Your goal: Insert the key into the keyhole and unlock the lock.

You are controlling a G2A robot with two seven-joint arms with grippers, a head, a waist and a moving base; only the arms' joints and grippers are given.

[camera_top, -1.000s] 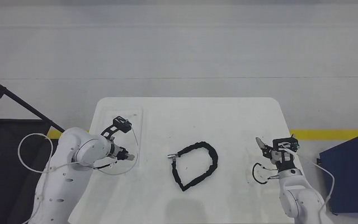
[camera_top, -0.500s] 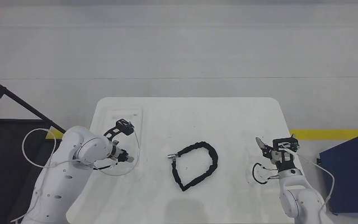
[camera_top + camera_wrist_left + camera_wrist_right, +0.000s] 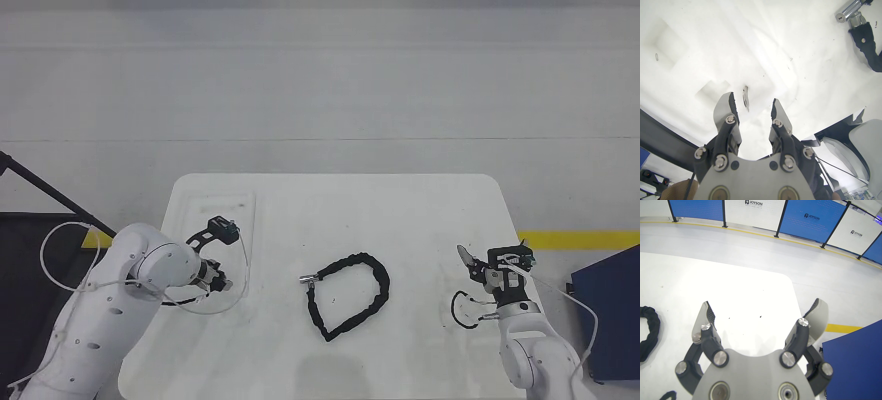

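My left gripper (image 3: 753,107) is spread apart, poised over the small flat silver metal key (image 3: 745,101) on the white foam tray (image 3: 696,47). The thin key may skid or tip when I pinch. My right gripper (image 3: 762,307) is apart too, by the worktop (image 3: 753,285) edge.

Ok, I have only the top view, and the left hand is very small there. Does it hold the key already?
Observer: Not yet. The left wrist view shows the left hand open, with the key between its fingers and neither seen touching it.
Operator: Does the key lie flat?
Observer: No, it sticks out of a slit in the white foam tray.
Operator: And where does the keyhole face?
Observer: The keyhole, at the end of the metal lock cylinder, faces the left hand's side.
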